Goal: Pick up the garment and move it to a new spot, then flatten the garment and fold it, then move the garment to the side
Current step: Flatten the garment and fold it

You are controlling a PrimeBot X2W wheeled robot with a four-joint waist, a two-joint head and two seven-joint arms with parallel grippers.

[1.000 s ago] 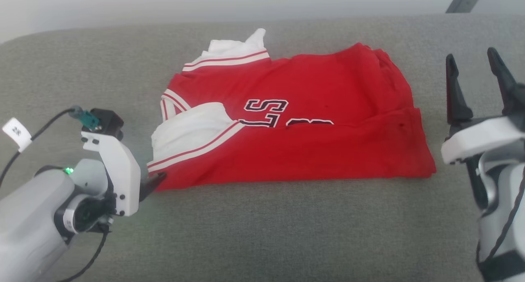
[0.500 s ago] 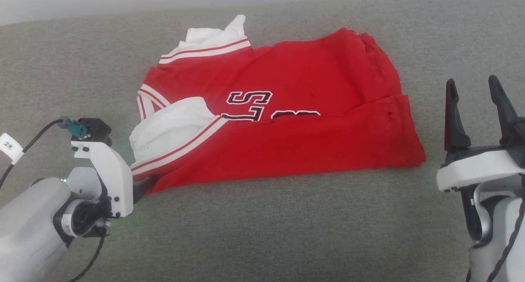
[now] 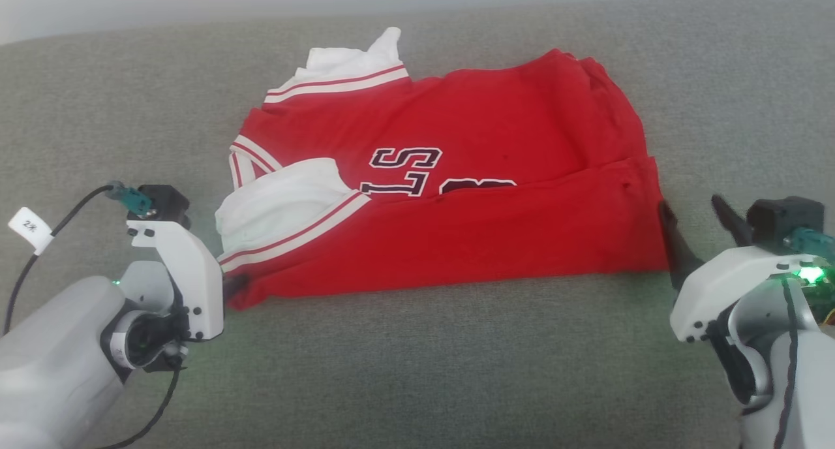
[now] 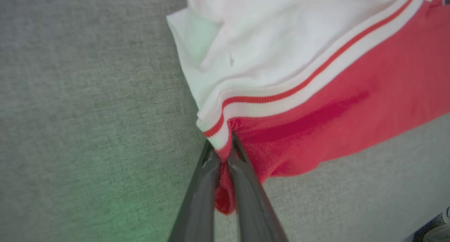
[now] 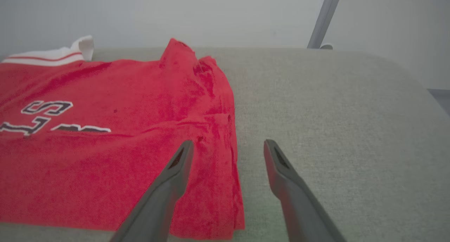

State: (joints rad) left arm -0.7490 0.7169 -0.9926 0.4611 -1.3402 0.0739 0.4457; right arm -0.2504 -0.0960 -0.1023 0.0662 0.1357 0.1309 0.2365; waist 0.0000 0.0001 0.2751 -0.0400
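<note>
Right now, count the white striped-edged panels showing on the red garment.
2: one panel at the garment's far-left corner, another near-left, by the left pincer. Folds may hide more.

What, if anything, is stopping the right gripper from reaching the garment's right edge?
Probably nothing, so likely yes. The right gripper is open, and in the right wrist view the garment has its right edge between the two fingers, with bare grey cushion beside it and nothing in the way.
</note>
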